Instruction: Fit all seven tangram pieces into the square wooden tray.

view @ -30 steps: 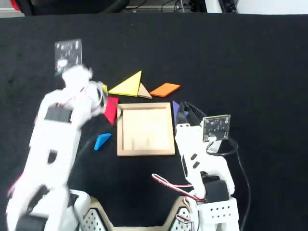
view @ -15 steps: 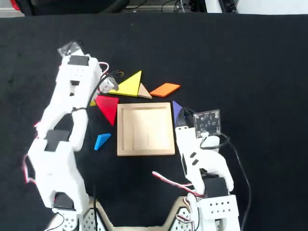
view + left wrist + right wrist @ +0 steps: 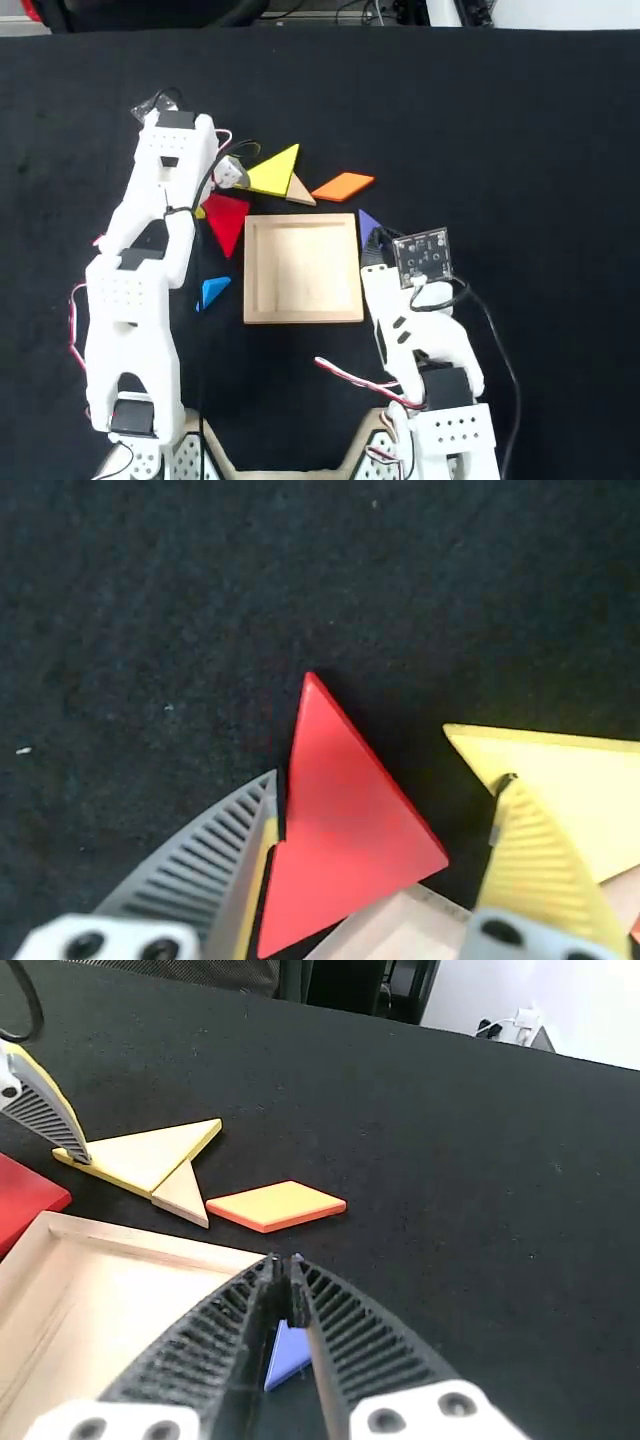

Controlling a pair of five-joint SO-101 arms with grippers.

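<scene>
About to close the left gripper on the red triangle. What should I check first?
1. Left gripper open around red triangle: ok.
2. Its yellow finger clear of yellow triangle: not ok, the tip sits over that piece's edge.
3. Red triangle apart from wooden tray corner: cannot tell.
4. Tray floor free: ok, no pieces inside.
5. Right gripper out of the path: ok, shut, over the purple piece at the tray's opposite side.
</scene>
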